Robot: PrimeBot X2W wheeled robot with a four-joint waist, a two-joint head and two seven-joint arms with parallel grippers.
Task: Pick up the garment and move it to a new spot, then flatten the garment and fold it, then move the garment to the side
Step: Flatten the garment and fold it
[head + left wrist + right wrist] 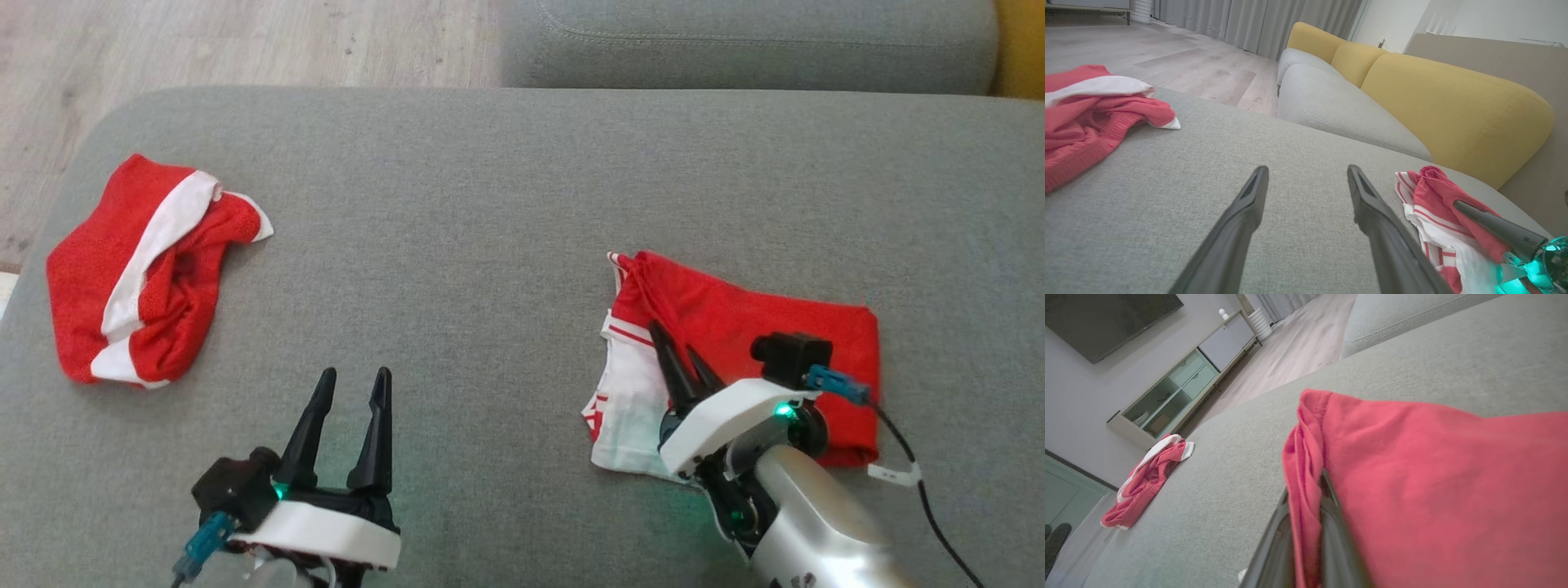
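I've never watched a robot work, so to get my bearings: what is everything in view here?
grey seat: one, grey, nearest the robot
held garment: one, red and white, right part of the grey seat
crumpled garment: one, red and white, seat's left end
second seat: one, grey, beyond it
back cushions: several, yellow, behind the seats
floor: one, pale wood, beyond the seats
curtains: several folds, grey, across the floor
cabinet: one, white and green, against the wall
screen: one, dark, above the cabinet
left pincer: one, dark, open over bare seat
right pincer: one, dark, shut on the held garment
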